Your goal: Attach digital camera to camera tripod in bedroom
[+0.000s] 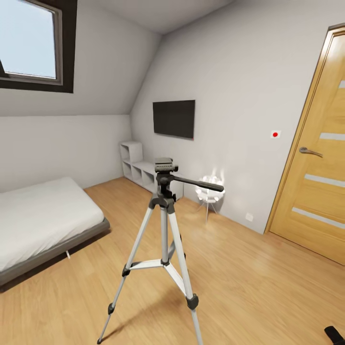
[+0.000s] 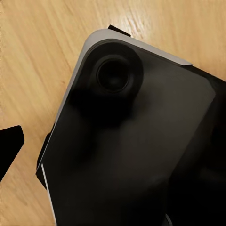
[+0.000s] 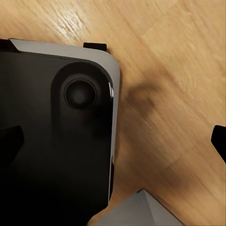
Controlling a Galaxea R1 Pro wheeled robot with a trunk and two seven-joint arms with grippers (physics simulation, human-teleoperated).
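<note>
Tripod attachment task, robot standing in the bedroom. Left wrist view: a dark fingertip (image 2: pixel 9 148) of the left gripper sits at the frame edge above the robot's own black, grey-trimmed base (image 2: pixel 136 141) and the light wood floor (image 2: pixel 42 56); the opposing finger is out of frame, so whether these jaws are open or closed cannot be told. Right wrist view: two dark fingertips (image 3: pixel 10 143) of the right gripper appear at opposite edges of the frame, well apart, with nothing between them, so these jaws read as open and empty.

Head view: the camera tripod (image 1: pixel 165 225) stands upright on the floor just ahead, legs spread, its dark head (image 1: pixel 164 166) bare and the pan handle (image 1: pixel 199 183) pointing toward the door (image 1: pixel 316 177). A low bed (image 1: pixel 43 220) lies to one side; white cube shelves (image 1: pixel 139 167) and a wall-mounted TV (image 1: pixel 174 118) stand behind, beside a small glowing lamp (image 1: pixel 210 188).

No digital camera is identifiable, possibly because it lies outside these views.

Risk: with both arms low beside the base, driving closer could clip a splayed leg and topple the tripod.
</note>
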